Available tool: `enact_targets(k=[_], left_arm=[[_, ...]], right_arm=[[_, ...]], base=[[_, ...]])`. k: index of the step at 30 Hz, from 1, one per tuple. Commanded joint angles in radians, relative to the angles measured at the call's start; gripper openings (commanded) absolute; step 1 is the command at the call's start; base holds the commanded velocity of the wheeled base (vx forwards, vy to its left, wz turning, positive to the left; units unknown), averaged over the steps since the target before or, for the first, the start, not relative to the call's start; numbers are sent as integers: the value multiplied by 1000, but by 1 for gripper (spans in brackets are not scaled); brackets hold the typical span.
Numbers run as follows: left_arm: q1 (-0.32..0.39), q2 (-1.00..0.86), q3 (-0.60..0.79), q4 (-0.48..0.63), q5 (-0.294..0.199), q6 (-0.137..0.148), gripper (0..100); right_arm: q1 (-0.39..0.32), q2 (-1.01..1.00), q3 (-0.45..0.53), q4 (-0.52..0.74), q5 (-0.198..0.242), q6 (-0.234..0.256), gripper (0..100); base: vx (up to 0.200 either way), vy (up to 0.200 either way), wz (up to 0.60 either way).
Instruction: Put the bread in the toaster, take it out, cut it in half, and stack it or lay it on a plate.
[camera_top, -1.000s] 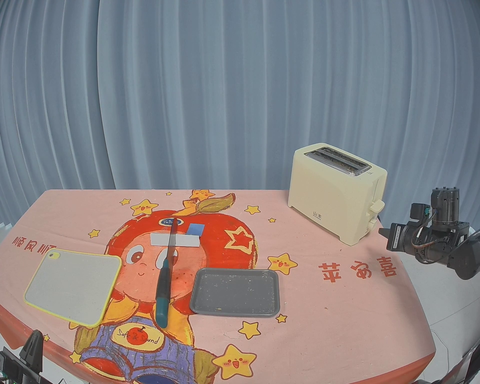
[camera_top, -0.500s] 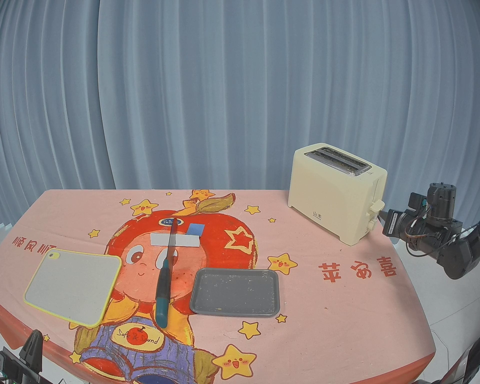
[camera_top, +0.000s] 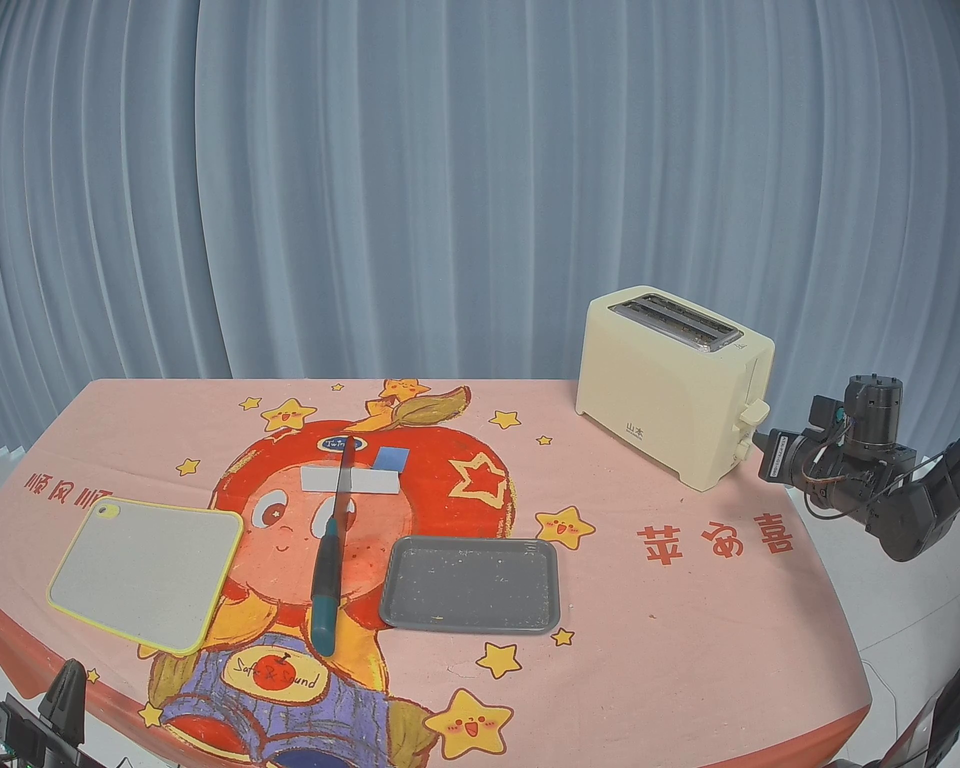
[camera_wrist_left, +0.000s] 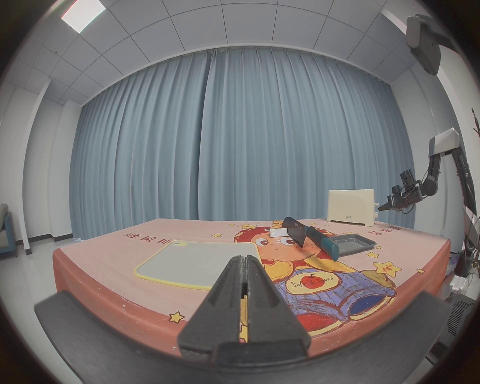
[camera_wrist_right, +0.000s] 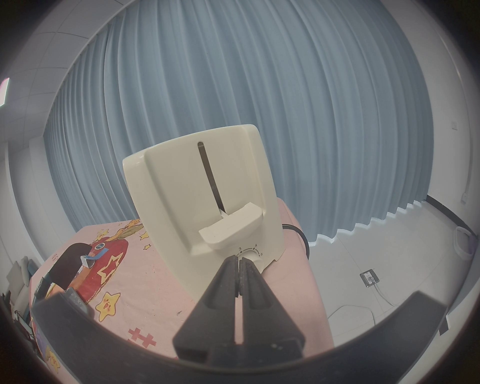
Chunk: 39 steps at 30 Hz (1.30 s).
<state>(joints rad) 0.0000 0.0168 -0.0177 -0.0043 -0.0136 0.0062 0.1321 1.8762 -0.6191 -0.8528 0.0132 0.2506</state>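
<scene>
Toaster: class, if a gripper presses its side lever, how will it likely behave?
The toaster looks boxy and broad-based, so it probably won't tip. Its lever likely slides down the slot. Standing on tablecloth, it might skid if pushed sideways.

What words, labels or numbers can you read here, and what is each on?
Nothing reads clearly.
toaster front: small dark mark, too small to read.
dial on the toaster's end: tiny numbers, unreadable.
tablecloth: large red characters on both sides, upside down, not reliably readable.
Tablecloth cartoon: two small badges, lettering blurred.
</scene>
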Motion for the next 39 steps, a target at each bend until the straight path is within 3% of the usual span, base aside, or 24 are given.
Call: enact_targets(k=[1,39], left_arm=[[0,-9,18,0,0,0,0],[0,-9,18,0,0,0,0]], right_arm=[[0,1,-5,-2,2,1,0],[7,52,-36,-3,11,7,0]], base=[[0,0,0],[0,0,0]])
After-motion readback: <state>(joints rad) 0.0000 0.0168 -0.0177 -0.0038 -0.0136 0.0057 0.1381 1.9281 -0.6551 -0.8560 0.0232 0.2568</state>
